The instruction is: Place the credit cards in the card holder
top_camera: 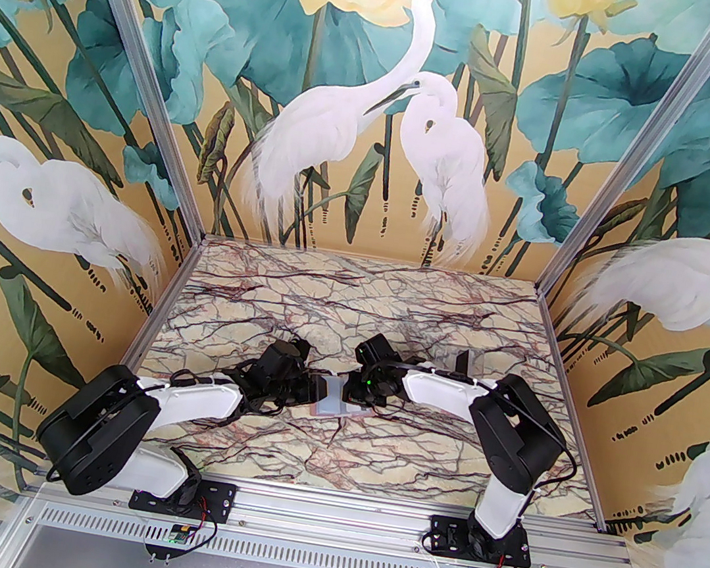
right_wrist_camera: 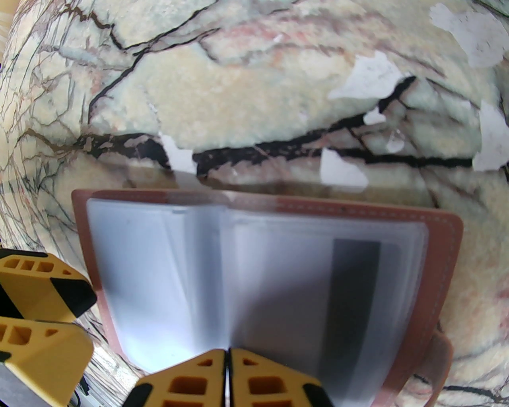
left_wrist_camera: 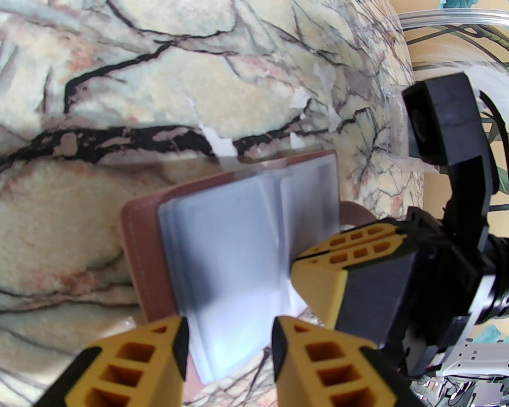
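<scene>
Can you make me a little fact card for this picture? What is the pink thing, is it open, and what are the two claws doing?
thing: card holder, pink
state: lying open on the marble table
inside: pale see-through pockets; a dark stripe shows through one
left gripper: jaws apart, over the pockets' edge
right gripper: fingers pressed together at the holder's near edge
pinching anything: can't tell

The top camera sits high behind the two black-and-white robot arms point(top_camera: 190, 400) point(top_camera: 445, 387) and looks down and forward over the whole marble-patterned table point(top_camera: 327, 458). Each wrist camera rides on its arm and looks down from very near. All three see the open dusty-pink leather-like card holder point(top_camera: 336, 400) point(left_wrist_camera: 139, 254) point(right_wrist_camera: 441, 258).
</scene>
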